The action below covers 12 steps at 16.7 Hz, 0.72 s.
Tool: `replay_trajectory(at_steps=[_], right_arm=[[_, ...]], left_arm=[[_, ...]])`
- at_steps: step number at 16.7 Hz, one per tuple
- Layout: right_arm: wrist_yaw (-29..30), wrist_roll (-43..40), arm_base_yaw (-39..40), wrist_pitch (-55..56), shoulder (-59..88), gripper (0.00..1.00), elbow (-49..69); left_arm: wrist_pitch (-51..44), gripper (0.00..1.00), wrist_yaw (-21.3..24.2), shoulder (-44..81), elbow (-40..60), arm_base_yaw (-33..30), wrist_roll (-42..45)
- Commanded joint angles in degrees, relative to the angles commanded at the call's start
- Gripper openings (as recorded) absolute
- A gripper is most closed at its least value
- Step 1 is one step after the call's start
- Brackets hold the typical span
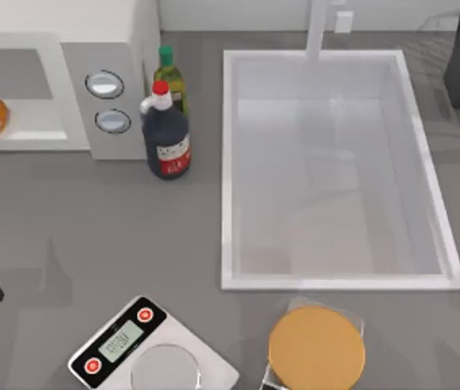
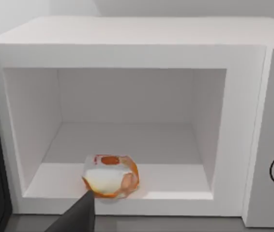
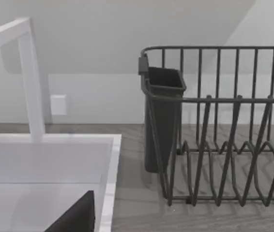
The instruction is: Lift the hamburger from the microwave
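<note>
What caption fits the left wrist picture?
Hamburger sitting at the front of the open microwave cavity, not yet lifted.

You see the microwave [image 2: 127, 53], white and boxy, standing open at the table's far left. The hamburger [image 2: 111, 176], orange-brown with a pale whitish part, sits on the cavity floor near the front edge.
</note>
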Motion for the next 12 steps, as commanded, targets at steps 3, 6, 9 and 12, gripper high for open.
replay_trajectory(at_steps=[3, 6, 9, 12], right_arm=[[0.0, 0.0, 0.0, 0.0, 0.0, 1.00, 0.0], [0.0, 0.0, 0.0, 0.0, 0.0, 1.00, 0.0], [0.0, 0.0, 0.0, 0.0, 0.0, 1.00, 0.0], [0.0, 0.0, 0.0, 0.0, 0.0, 1.00, 0.0]], left_arm=[[2.5, 1.00, 0.4, 5.0, 1.8, 0.4, 0.2], [7.3, 1.00, 1.2, 14.8, 5.3, 1.1, 0.5], [13.8, 1.00, 2.4, 28.1, 10.1, 2.0, 0.9], [21.7, 1.00, 3.7, 44.1, 15.9, 3.1, 1.5]])
